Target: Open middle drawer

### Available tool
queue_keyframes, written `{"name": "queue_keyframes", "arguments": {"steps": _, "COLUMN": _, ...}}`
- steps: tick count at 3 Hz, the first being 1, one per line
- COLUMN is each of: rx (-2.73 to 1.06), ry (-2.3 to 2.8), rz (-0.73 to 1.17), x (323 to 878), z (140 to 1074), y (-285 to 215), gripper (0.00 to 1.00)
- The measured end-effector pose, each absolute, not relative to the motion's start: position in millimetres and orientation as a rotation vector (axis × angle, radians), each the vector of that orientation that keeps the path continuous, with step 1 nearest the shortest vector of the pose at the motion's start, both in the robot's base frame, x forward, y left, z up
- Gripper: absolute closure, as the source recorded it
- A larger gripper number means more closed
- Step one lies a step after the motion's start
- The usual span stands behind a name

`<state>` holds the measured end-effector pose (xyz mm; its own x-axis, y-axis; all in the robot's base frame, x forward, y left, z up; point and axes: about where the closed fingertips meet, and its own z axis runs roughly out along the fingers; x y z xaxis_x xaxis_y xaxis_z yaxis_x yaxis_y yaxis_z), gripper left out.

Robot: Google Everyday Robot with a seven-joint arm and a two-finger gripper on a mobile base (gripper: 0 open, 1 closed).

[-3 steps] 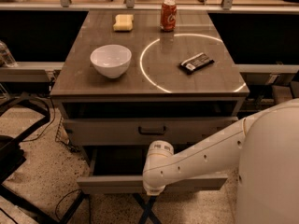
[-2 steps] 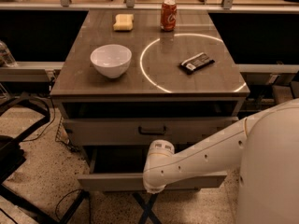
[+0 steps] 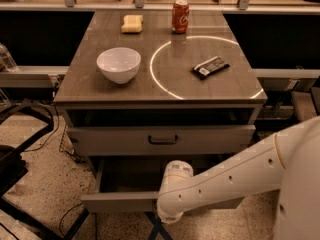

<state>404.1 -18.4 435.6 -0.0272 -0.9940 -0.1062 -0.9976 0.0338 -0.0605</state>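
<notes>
The middle drawer (image 3: 117, 202) is the grey drawer pulled out toward me below the cabinet top, and its dark inside (image 3: 130, 176) shows. Its handle is hidden behind my arm. My white arm reaches in from the right. My gripper (image 3: 167, 215) is at the arm's end, low against the centre of this drawer's front, and is mostly hidden under the wrist (image 3: 176, 174). Above it is another grey drawer front (image 3: 100, 140) with a dark bar handle (image 3: 163, 139), with a dark gap above it under the tabletop.
On the cabinet top (image 3: 95, 86) are a white bowl (image 3: 119, 64), a yellow sponge (image 3: 132, 23), a red can (image 3: 180, 15) and a dark snack bar (image 3: 210, 67). Black frame legs and cables (image 3: 30, 134) lie on the floor to the left. Dark shelving stands on both sides.
The wrist and the pulled-out drawer front have shifted slightly toward me. Nothing on the tabletop has moved.
</notes>
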Motion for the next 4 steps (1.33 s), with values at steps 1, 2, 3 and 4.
{"name": "queue_keyframes", "arguments": {"steps": 1, "rx": -2.113, "ry": 2.169, "rz": 0.089, "x": 362, "z": 451, "y": -20, "gripper": 1.0}}
{"name": "queue_keyframes", "arguments": {"steps": 2, "rx": -2.08, "ry": 2.15, "rz": 0.045, "x": 347, "z": 479, "y": -28, "gripper": 1.0}}
{"name": "queue_keyframes", "arguments": {"steps": 3, "rx": -1.99, "ry": 2.083, "rz": -0.064, "x": 381, "z": 514, "y": -59, "gripper": 1.0}}
{"name": "queue_keyframes", "arguments": {"steps": 4, "rx": -1.919, "ry": 2.053, "rz": -0.141, "x": 417, "z": 528, "y": -93, "gripper": 1.0}}
